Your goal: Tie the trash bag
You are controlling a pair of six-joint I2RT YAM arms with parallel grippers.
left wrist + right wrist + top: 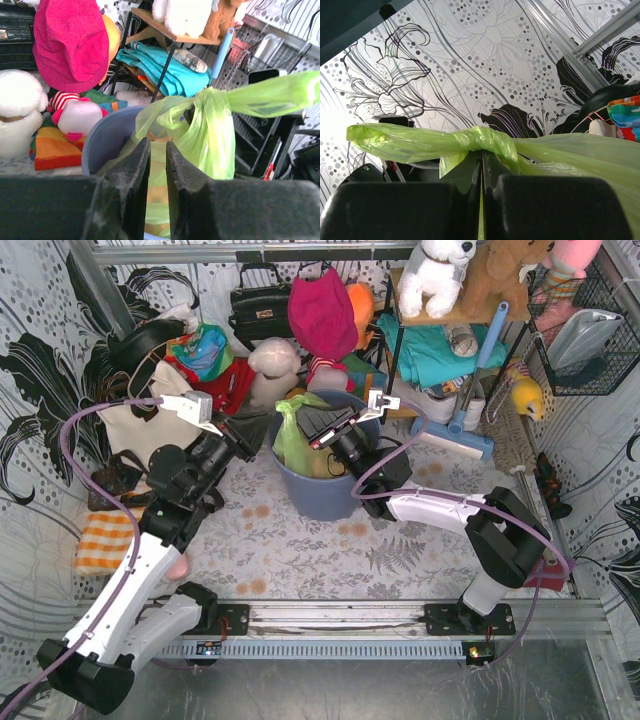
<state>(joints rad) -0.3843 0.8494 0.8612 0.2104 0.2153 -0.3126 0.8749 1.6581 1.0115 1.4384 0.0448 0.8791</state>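
Green film of the trash bag (212, 130) stands up out of the blue-grey bin (320, 495), which sits near the middle of the bench (300, 555), a little toward 12 o'clock in the overhead view. The bag's mouth is gathered into a twisted bunch (482, 140), and in the left wrist view one tail stretches taut toward 3 o'clock. The right gripper (481, 156), at the bag's 3 o'clock, is clenched on a fold of film just under that bunch. The left gripper (157, 146), at the bag's 9 o'clock, has its jaws a little apart with nothing visibly pinched. I judge the knot formed but not yet drawn tight. Next, the left gripper would likely need to take a loose end and pull toward 9 o'clock against the right's hold, gently, since thin film tears.
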